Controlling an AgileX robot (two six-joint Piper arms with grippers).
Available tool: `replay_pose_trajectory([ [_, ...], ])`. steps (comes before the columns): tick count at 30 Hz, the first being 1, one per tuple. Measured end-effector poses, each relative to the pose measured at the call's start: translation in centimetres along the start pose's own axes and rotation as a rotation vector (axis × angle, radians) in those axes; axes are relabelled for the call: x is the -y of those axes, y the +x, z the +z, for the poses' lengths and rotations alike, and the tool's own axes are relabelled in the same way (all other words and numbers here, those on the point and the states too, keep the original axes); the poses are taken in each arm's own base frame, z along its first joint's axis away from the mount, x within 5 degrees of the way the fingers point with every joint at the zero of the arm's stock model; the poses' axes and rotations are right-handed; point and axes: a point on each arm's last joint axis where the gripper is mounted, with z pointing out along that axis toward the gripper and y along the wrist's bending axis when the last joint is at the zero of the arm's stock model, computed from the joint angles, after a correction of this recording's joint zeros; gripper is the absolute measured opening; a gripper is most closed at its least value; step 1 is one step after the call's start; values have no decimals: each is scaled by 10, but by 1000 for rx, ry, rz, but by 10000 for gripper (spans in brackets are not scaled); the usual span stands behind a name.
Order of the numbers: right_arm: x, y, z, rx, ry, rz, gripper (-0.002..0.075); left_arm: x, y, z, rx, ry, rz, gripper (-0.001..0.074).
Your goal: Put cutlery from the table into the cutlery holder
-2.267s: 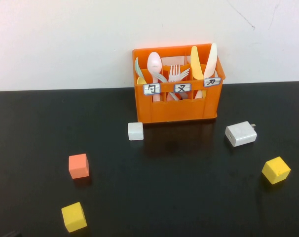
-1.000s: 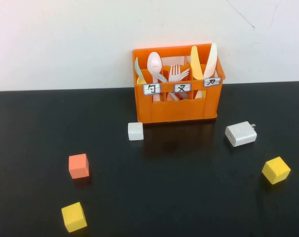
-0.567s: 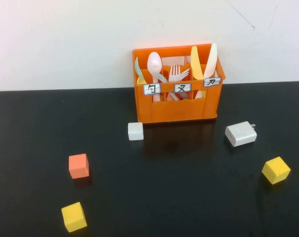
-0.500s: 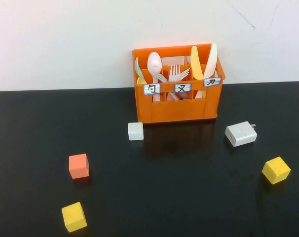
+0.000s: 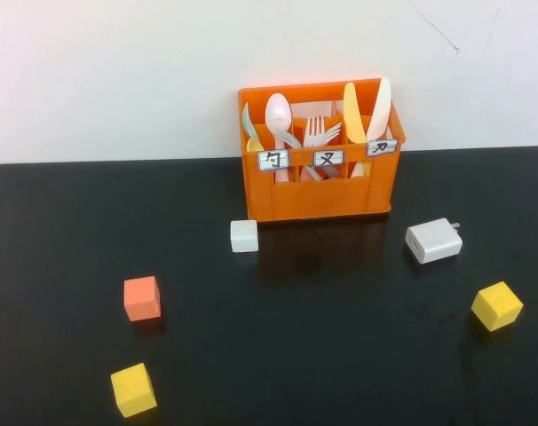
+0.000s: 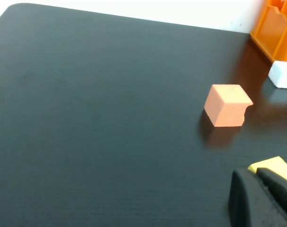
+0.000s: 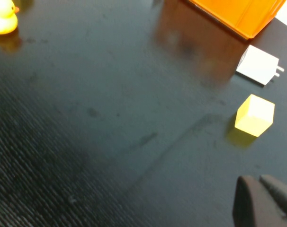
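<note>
On the black table [image 5: 340, 355], viewed from above and read from left to right: an orange cube [image 5: 141, 298] with a yellow cube [image 5: 132, 390] nearer the robot; a small white cube [image 5: 243, 236] just beside the front left corner of the cutlery holder [image 5: 318, 197]; a white charger block [image 5: 433, 240]; and a second yellow cube [image 5: 496, 306] at far right. The cutlery holder, an orange slotted crate, stands at the far edge of the table against the wall. Its three labelled compartments hold upright cutlery: a pale pink spoon [image 5: 278, 115] in the left one, a pale pink fork [image 5: 314, 133] in the middle one, and two blade-shaped pieces, one yellow and one cream, in the right one. No cutlery lies on the table. Neither arm appears from above. The left gripper [image 6: 264, 198], jaws closed on nothing, sits low over the table near the first yellow cube. The right gripper [image 7: 264, 201], likewise closed and empty, sits well above the table near the second yellow cube.
</note>
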Motion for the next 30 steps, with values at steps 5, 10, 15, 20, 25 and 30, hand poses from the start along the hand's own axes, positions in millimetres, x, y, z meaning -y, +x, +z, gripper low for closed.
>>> replay_pose_trajectory([
  [5,0,0,0,0,0,0,-1,0,0,0,0,-4,11,-1],
  [10,0,0,0,0,0,0,-1,0,0,0,-2,-4,7,-1],
  [15,0,0,0,0,0,0,-1,0,0,0,-1,-5,9,-1],
  [20,0,0,0,0,0,1,-1,0,0,0,-1,-5,7,-1],
  [25,0,0,0,0,0,1,-2,0,0,0,-1,-5,8,-1],
  [30,0,0,0,-2,5,-2,-2,-1,0,0,-1,-6,9,-1],
])
